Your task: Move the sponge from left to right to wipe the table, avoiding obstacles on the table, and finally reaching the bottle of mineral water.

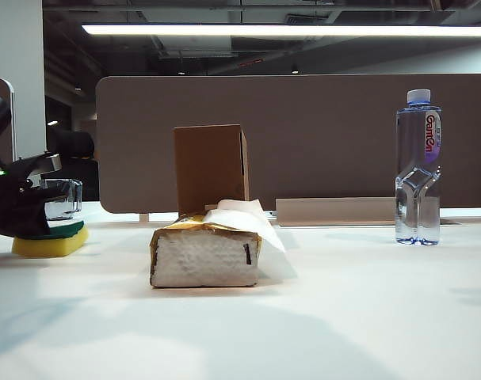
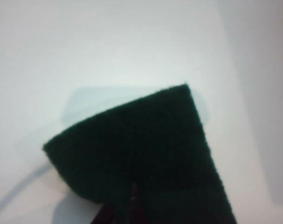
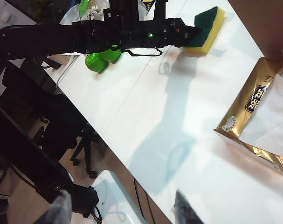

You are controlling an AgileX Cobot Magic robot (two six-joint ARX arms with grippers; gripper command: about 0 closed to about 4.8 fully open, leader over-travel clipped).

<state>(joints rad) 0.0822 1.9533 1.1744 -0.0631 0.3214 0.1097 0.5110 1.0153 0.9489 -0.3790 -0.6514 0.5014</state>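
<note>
The left gripper [image 1: 46, 207] works at the far left edge of the table [image 1: 343, 317], its black fingers clamped on the sponge [image 1: 51, 240], a yellow foam block topped with a dark green scouring layer; the sponge's yellow underside rests on the white surface directly below the gripper, and in the left wrist view the green layer [image 2: 146, 154] fills the space ahead of the closed fingertips [image 2: 132, 205]. Just behind that gripper stands a small clear glass cup [image 1: 63, 198]; well off to the gripper's far side, toward the middle of the table, lies the gold-edged tissue pack [image 1: 206, 255] with one white sheet [image 1: 244, 218] sticking out, and the upright brown cardboard box [image 1: 211, 168] stands right behind the pack. Farther still from the sponge, near the opposite end of the table, the bottle of mineral water [image 1: 418, 168] stands upright, pale cap on, red lettering on its label. The right gripper [image 3: 120, 207] hangs above the table's near edge with its two fingers spread wide apart and nothing between them; from its wrist view the tissue pack [image 3: 253, 116] lies ahead and to one side, and the left arm [image 3: 85, 35] reaches across the far end of the table, where it holds the sponge [image 3: 205, 29].
</note>
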